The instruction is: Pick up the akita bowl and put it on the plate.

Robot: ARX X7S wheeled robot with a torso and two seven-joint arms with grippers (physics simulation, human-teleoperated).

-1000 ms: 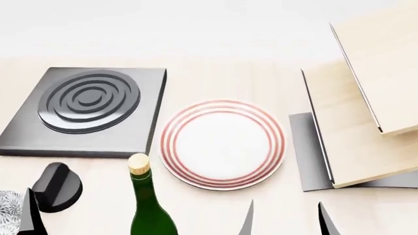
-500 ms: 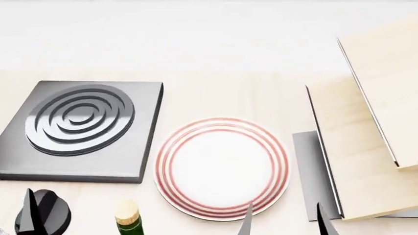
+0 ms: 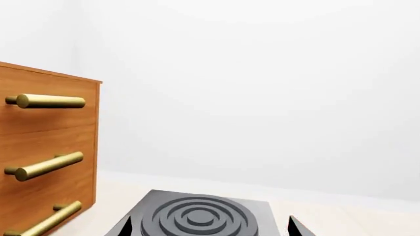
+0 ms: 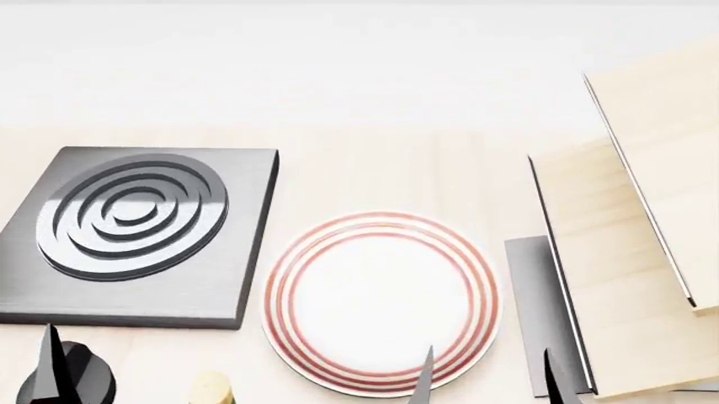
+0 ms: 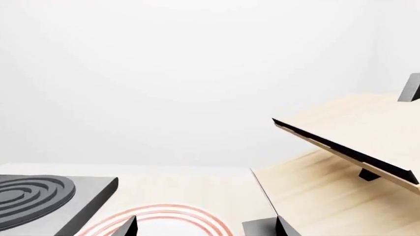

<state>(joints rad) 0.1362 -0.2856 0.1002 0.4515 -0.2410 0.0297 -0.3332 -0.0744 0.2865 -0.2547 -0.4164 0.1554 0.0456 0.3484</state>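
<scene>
The akita bowl is out of view now. The plate [image 4: 382,303], white with thin red rings, lies flat on the pale wooden counter, and its far rim [image 5: 164,216] also shows in the right wrist view. My right gripper [image 4: 491,383] hangs open at the plate's near right edge, holding nothing; its two dark fingertips [image 5: 128,227] stand wide apart over the rim. My left gripper [image 3: 210,230] is open too and empty, facing the stove burner. Only one of its fingertips [image 4: 47,366] shows in the head view, at the lower left.
A dark square stove burner [image 4: 135,227] sits left of the plate. A bottle's cork top [image 4: 208,389] pokes up between them. A black rounded knob [image 4: 81,379] is beside the left finger. A slanted wooden rack [image 4: 629,252] on a grey base [image 4: 537,311] stands right. Wooden drawers [image 3: 46,162] are nearby.
Everything in the head view has slid downward: the bottle has sunk until only its cork shows. The patterned edge at the lower left has left the frame. Both grippers stay open.
</scene>
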